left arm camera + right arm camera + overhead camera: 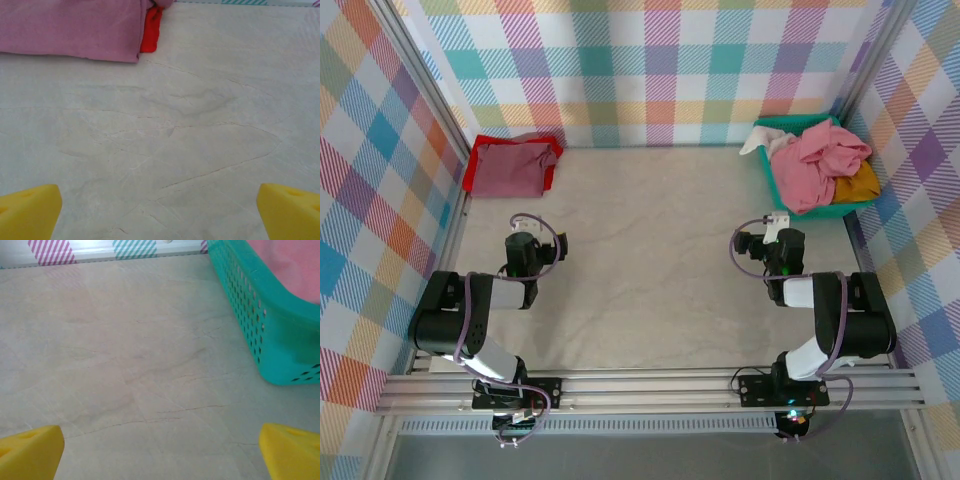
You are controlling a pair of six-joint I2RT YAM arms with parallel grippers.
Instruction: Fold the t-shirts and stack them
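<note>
- Left claw [524,240]: I see it over the bare table [640,260], left of centre and well short of the folded pile. On its wrist camera the two yellow fingers [30,210] sit in opposite lower corners, spread wide with nothing between them.
- Right claw [772,240]: over bare table right of centre, near the basket [767,172] but apart from it. Its fingers [30,450] are likewise spread wide and hold nothing.
- Maroon t-shirt [512,168]: folded flat in the far left corner of the table, lying on top of the red t-shirt [477,175].
- Red t-shirt: under the maroon one, showing along the pile's left, far and right edges. On the left wrist camera a strip of it pokes out past the maroon fold.
- Pink t-shirt [815,165]: crumpled in the basket, heaped above the rim.
- Mustard t-shirt [861,184]: in the basket's near right corner, partly under the pink one.
- White cloth [758,141]: draped over the basket's far left corner; I cannot tell what it is.
- Basket: teal plastic with perforated walls, in the far right corner of the table.
- Walls [650,70]: pastel plaid on three sides.
</note>
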